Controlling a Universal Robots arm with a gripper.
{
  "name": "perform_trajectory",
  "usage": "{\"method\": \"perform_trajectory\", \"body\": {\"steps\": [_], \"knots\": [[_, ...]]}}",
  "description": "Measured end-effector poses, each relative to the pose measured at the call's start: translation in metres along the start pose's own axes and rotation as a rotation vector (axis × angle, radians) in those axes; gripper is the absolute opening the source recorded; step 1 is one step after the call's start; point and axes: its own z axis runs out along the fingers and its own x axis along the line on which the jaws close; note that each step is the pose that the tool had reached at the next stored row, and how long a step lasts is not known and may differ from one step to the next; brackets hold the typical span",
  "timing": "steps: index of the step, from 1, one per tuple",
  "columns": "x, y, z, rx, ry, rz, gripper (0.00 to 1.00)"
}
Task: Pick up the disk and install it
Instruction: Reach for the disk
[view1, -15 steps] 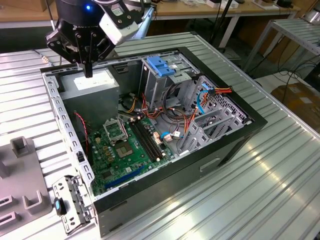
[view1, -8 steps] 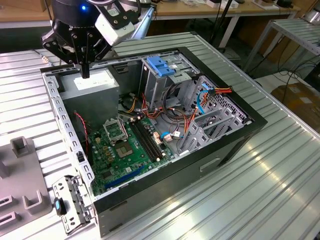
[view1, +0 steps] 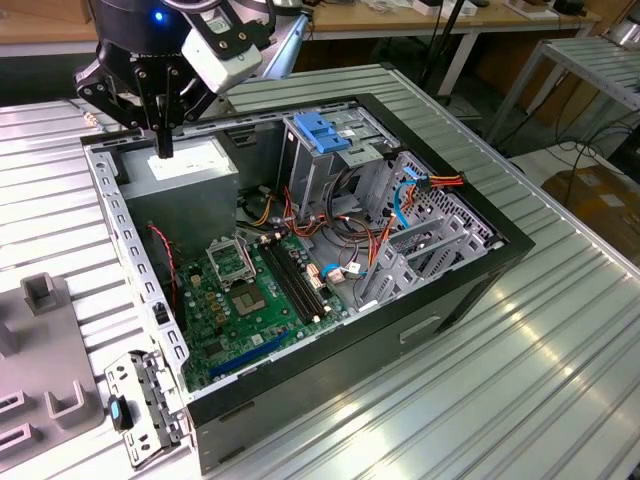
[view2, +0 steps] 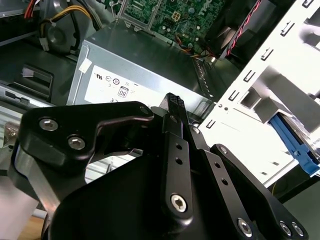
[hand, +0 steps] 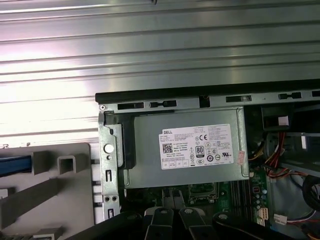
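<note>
ok so it's one arm with one claw (view1: 163, 148), and its two fingers (view2: 175, 107) are pressed together with nothing pinched between them, totally empty. It hangs right over the one silver power supply (view1: 190, 178) tucked in the corner of the open pc case (view1: 500, 238). The tips point down at the one white label sticker (hand: 197, 147) on that box, and honestly I can't tell if they touch it or just float above. The disk (hand: 12, 165) isn't in the claw at all. It's well apart from it, outside the case, past the perforated chassis wall (view1: 135, 255) that runs closest to the claw, sitting in the one grey holder (hand: 70, 200) on the ribbed metal table (view1: 520, 380). Both wrist views catch one blue rail (view2: 295, 145) of it at the frame edge. Going the other way from the claw, across the case toward the exterior view's right, there's one light-blue latch plate (view1: 320, 130) on top of the drive cage. Past the power supply from the claw sits one green motherboard (view1: 250, 315) with one bare cpu socket (view1: 228, 262) and a tangle of red, orange and yellow wires
</note>
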Motion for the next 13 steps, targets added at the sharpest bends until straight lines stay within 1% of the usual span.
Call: {"method": "perform_trajectory", "body": {"steps": [13], "knots": [[0.0095, -0.0008, 0.0007, 0.0001, 0.0018, 0.0, 0.11]]}}
